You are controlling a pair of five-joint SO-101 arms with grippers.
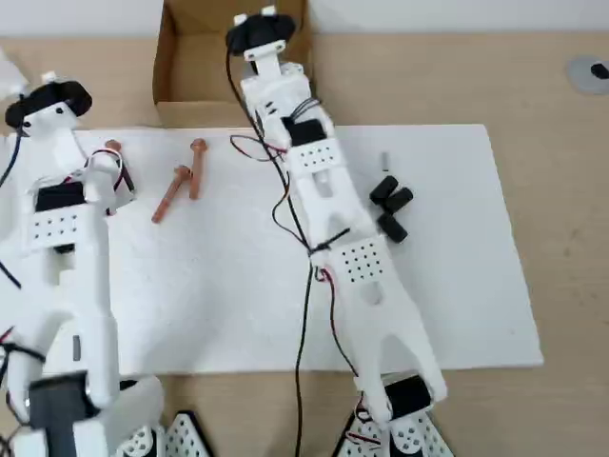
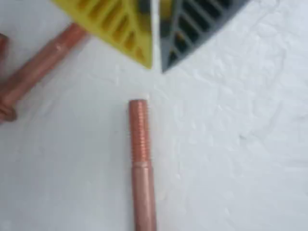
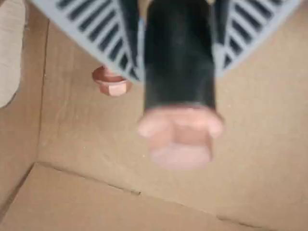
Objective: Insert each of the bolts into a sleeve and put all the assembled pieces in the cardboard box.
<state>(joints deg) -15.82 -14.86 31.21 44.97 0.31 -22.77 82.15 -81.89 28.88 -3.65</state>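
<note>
Nearest the lens, the right tool (image 3: pixel 178 48) clamps a black sleeve (image 3: pixel 178 77) with a copper bolt head (image 3: pixel 179 137) poking from its end. It hangs inside the cardboard box (image 3: pixel 96 202), where a second bolt head (image 3: pixel 110 82) rests on the floor. The wooden surface (image 1: pixel 552 190) carries a white mat (image 1: pixel 238 286), with the box at its far edge. Three loose sleeves (image 1: pixel 390 205) cluster beside the right arm. The left tool (image 2: pixel 156 65), narrowly parted and holding nothing, hangs just off the threaded tip of a bolt (image 2: pixel 142 163). A pair of bolts (image 1: pixel 196 171) lies nearby.
</note>
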